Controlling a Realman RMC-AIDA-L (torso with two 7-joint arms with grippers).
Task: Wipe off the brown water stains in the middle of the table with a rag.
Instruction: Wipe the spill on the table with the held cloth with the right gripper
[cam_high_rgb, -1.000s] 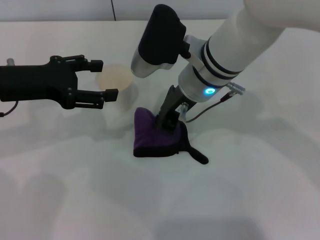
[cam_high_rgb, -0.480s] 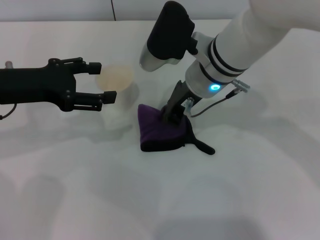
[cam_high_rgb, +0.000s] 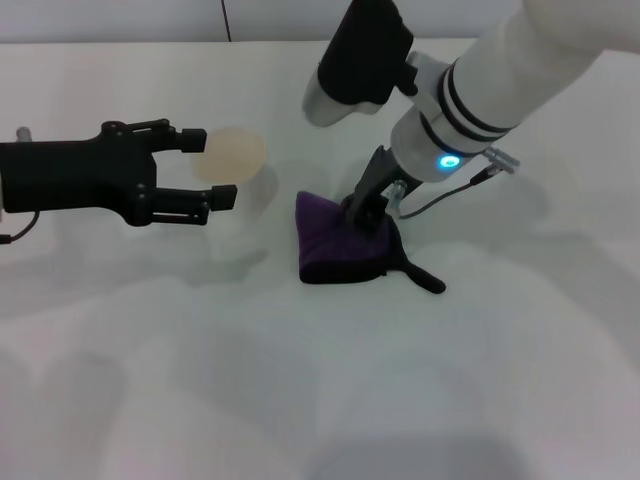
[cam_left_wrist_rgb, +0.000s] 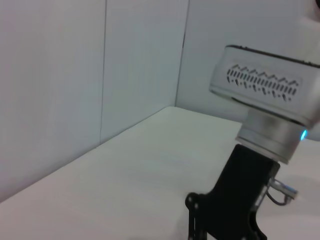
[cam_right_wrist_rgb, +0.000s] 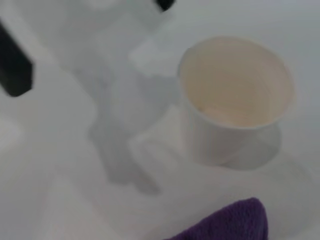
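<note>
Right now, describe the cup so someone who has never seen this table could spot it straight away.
On the white table, look just off the tips of the open black left gripper. The cup stands upright there, pale and opaque, unlike the dark purple rag held in the right gripper.

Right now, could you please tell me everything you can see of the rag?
The rag is a soft, dark purple cloth with black edging, bunched into a rough wedge on the white table. A black strap-like tail trails from it toward the robot's right. The right gripper grips it by its top. It lies apart from the cup. No stain shows around it.
</note>
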